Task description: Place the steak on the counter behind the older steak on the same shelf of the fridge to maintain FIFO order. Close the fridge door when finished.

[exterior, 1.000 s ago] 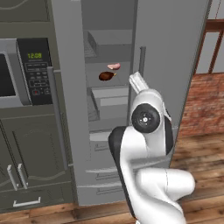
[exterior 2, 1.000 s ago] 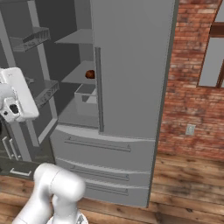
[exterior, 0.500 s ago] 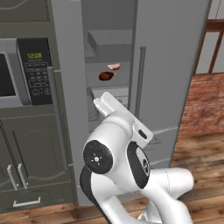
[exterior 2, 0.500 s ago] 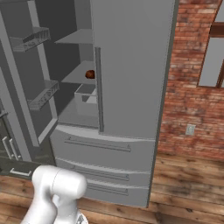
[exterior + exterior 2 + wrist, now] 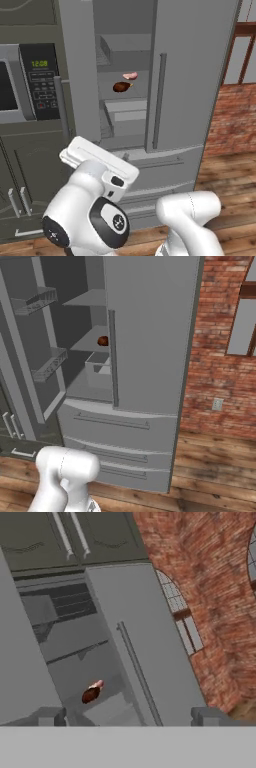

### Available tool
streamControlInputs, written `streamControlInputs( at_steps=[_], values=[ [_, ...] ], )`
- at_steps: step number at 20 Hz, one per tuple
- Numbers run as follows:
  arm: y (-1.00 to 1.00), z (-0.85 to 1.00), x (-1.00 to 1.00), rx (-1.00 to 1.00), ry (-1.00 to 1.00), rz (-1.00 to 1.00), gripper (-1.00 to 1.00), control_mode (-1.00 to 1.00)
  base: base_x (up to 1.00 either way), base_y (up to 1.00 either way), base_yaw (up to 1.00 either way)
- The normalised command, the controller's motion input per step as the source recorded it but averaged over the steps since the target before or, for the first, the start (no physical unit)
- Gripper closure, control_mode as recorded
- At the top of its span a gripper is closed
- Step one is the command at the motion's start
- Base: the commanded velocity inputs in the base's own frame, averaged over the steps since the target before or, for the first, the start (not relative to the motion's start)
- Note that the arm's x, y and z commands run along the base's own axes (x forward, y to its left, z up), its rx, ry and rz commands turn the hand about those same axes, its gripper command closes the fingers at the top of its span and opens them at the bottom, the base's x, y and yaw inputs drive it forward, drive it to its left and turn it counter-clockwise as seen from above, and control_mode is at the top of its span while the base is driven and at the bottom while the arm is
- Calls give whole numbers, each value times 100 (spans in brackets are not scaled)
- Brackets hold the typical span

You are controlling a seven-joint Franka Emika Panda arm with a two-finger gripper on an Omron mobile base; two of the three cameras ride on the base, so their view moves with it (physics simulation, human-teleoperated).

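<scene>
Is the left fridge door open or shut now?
Open. The left door is swung out, so the shelf inside shows, with the older steak and the steak behind it.

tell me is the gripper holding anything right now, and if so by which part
Nothing is held. In the hand view the gripper is open with nothing between its tips, and both the steak and the older steak lie on the fridge shelf.

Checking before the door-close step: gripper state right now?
Gripper: open, holding nothing; its fingers stand wide apart. The steak already lies on the shelf behind the older steak.
</scene>
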Motion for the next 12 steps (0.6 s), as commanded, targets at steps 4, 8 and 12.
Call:
streamControlInputs(
  at_steps=[4, 8, 12],
  values=[
    [99, -28, 25, -20, 0, 0, -100, -100, 0, 0, 0],
    [87, -23, 48, -16, 0, -14, -100, -100, 0, 0, 0],
    [61, -26, 62, -12, 0, -22, -100, -100, 0, 0, 0]
  ],
)
